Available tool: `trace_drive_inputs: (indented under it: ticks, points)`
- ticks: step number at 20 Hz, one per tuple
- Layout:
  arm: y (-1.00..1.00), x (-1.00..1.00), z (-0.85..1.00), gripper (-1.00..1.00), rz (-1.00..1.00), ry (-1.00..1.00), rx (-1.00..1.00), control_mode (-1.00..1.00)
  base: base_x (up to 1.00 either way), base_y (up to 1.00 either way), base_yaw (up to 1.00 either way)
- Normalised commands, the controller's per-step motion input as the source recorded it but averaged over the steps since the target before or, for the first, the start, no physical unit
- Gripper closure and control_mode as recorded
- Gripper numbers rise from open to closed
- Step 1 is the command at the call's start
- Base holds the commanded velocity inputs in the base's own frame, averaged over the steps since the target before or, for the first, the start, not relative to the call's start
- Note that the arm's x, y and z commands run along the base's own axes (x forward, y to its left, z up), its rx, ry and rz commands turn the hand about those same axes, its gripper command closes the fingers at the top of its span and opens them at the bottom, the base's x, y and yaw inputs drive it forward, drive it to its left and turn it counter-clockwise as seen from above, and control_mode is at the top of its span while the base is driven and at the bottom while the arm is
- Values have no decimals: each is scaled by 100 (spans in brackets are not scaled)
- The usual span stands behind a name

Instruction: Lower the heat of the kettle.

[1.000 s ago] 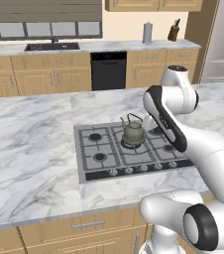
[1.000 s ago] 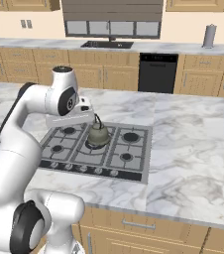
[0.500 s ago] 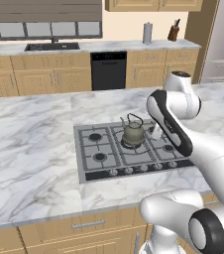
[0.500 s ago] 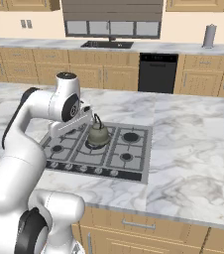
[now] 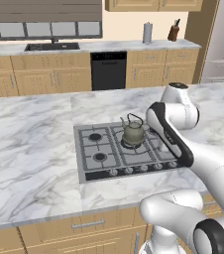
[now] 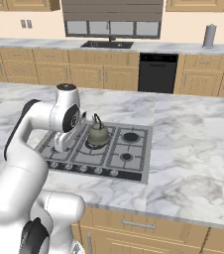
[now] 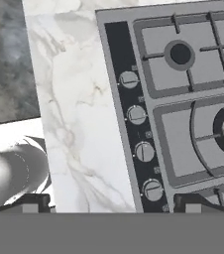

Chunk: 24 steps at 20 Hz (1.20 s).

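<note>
We see the kettle [image 5: 133, 132] upright on a middle burner of the cooktop [image 5: 100, 170], its lid on; our gripper [image 7: 111, 203] hangs above the knob row [image 7: 144, 152], fingertips spread wide, holding nothing

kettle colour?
Dull grey-olive kettle with a dark wire handle; clearest in the left base view.

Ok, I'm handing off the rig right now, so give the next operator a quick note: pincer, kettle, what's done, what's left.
Pincer: open and empty, above the cooktop's knob row, touching none.
Kettle: sits upright on a middle burner of the cooktop, on the marble island.
Done: arm brought over the front edge of the cooktop.
Left: choose the kettle burner's knob, grip it and turn the heat down. I can't tell which knob that is.
</note>
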Motion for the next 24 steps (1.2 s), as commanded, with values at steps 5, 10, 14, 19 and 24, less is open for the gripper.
trace_drive_inputs:
  ticks: [5,10,14,19,24]
  points:
    - [0,0,-21,-100,22,0,-9,-100,0,0,0]
    - [0,2,-24,-100,14,0,-2,-100,0,0,0]
    - [0,6,-21,-100,9,0,0,-100,0,0,0]
    - [0,15,-29,-100,4,1,0,-100,0,0,0]
    - [0,18,-26,-100,-1,5,0,-100,0,0,0]
